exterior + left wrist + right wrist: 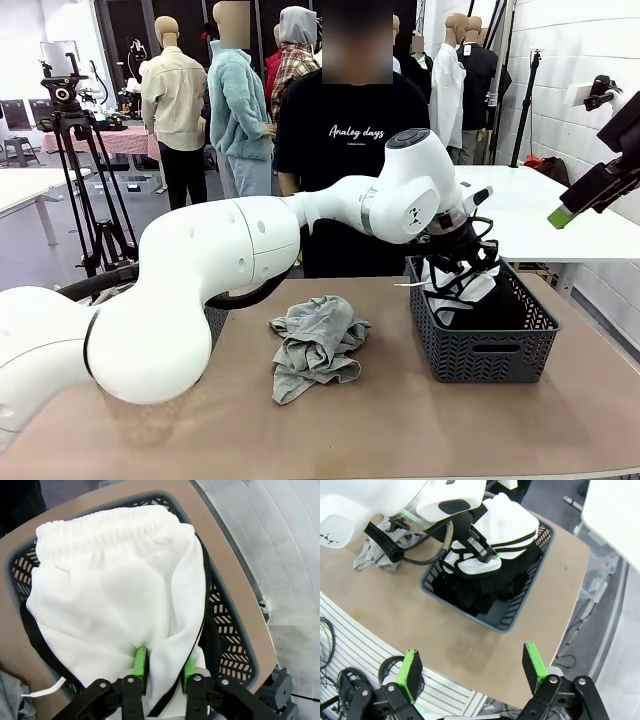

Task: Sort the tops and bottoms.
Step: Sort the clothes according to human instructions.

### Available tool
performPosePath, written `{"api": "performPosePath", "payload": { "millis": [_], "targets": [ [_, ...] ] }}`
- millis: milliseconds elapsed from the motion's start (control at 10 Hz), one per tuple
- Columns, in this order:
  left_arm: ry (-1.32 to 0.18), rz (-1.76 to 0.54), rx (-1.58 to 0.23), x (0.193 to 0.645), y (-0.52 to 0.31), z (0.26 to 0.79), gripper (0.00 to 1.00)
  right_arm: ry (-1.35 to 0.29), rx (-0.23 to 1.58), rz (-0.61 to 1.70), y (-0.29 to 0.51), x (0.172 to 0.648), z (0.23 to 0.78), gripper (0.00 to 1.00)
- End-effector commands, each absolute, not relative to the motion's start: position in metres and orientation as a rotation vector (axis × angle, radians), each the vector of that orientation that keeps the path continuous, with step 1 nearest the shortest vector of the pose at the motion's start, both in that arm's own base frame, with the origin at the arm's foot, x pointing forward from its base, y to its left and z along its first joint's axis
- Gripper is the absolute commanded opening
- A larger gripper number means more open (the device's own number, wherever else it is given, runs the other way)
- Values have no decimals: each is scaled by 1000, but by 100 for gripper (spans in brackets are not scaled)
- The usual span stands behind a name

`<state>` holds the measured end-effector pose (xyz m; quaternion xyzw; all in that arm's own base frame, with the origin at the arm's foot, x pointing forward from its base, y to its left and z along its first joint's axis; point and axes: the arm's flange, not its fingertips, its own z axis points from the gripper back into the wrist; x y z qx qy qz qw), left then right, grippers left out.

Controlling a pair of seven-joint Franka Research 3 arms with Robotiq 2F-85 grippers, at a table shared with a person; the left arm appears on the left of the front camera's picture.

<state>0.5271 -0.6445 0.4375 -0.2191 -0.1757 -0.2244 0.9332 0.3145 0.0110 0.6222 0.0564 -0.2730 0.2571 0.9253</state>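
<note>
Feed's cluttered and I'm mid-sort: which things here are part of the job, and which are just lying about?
Job:
white shorts, fabric between the left gripper's pads
black clothing under them
dark grey basket holding both
crumpled grey garment on the brown table

Lying about:
tripod with camera
white table at the far right

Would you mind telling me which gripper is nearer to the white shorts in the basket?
Left. The left gripper is at the basket, pads either side of a fold of the white shorts; the right gripper hangs open, raised well clear.
</note>
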Motion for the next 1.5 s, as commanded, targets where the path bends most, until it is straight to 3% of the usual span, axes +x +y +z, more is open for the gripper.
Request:
{"api": "performPosePath", "payload": {
  "millis": [0, 100, 900, 1000, 1400],
  "targets": [
    [-352, -472, -426, 549, -661, 458, 96, -557, 102, 530, 10, 315, 622, 100],
    [-385, -470, -415, 549, -659, 468, 100, -557, 102, 530, 10, 315, 622, 100],
    [-419, -513, -409, 528, -650, 516, 100, -557, 102, 530, 10, 315, 622, 100],
    [-393, -497, -424, 516, -639, 492, 100, -557, 102, 530, 10, 315, 622, 100],
    [-393, -497, -424, 516, -639, 492, 100, -557, 102, 530, 10, 315, 622, 100]
  ]
}}
